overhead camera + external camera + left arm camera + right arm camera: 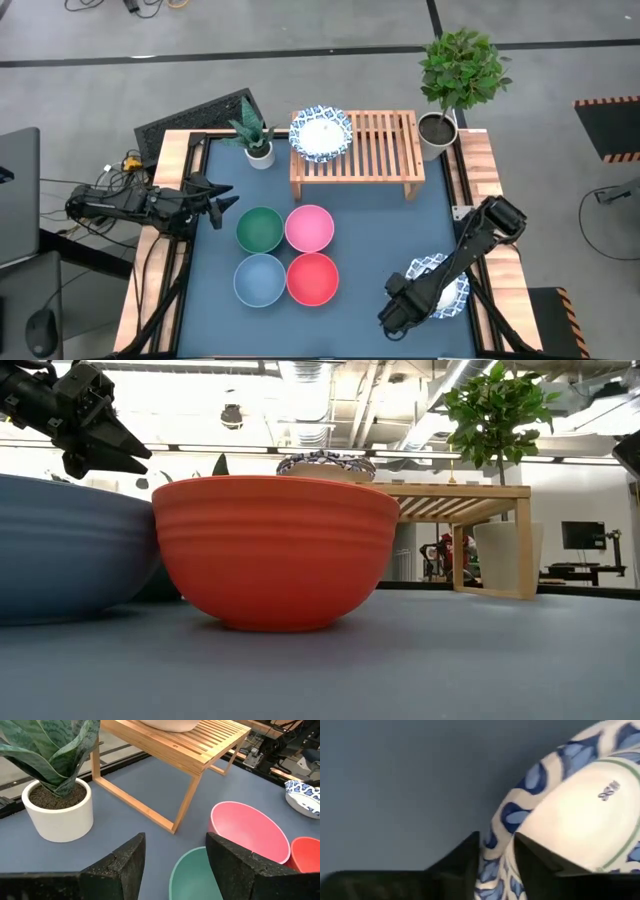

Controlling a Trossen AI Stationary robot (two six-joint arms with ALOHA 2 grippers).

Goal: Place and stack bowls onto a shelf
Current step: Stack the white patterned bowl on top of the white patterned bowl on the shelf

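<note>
Right end effector (495, 852) clamped on patterned bowl (440, 285) rim — near-right table (370, 240) area, well apart from the shelf (375, 150).
Looks stiff, glazed, likely slippery and breakable — rim pinch is the hold. Left end effector (175, 865) apart, waiting near green bowl (260, 229).

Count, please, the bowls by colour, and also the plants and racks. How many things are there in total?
Green bowl: 1
Pink bowl: 1
Light blue bowl: 1
Red bowl: 1
Blue-patterned white bowls: at least 2, one on the wooden rack, one at the right gripper
Potted plants: 2
Wooden rack: 1
Total: 9
</note>
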